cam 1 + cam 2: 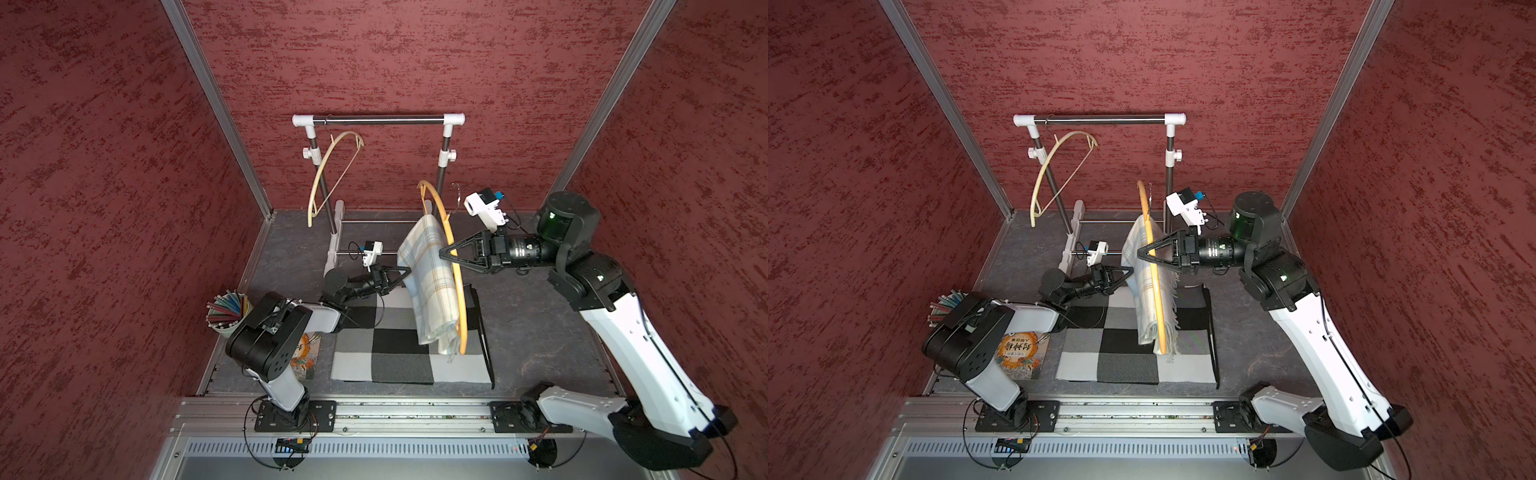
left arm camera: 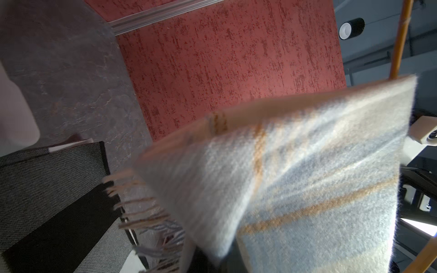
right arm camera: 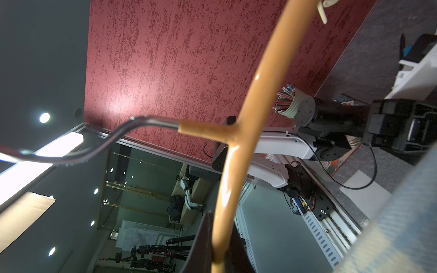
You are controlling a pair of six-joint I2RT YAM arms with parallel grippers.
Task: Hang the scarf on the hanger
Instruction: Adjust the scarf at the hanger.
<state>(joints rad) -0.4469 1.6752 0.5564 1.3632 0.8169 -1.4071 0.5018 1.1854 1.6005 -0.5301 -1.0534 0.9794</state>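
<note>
Cream plaid scarf (image 1: 428, 274): was draped over orange hanger (image 1: 459, 299).
Left claw (image 1: 403, 275): nine o'clock of scarf, pinched its edge.
Right claw (image 1: 445, 254): three o'clock, clamped hanger.
Remaining, I judged: evening the drape, letting go.

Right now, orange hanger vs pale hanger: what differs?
Support: the orange hanger is off the rack, clamped in the right gripper; the pale hanger hangs from the rack rail.
Load: the orange hanger carries the scarf draped over it; the pale hanger is bare.
Colour: the orange hanger is glossy orange, the pale hanger cream.
Shared: both are curved, arc-shaped hangers.
</note>
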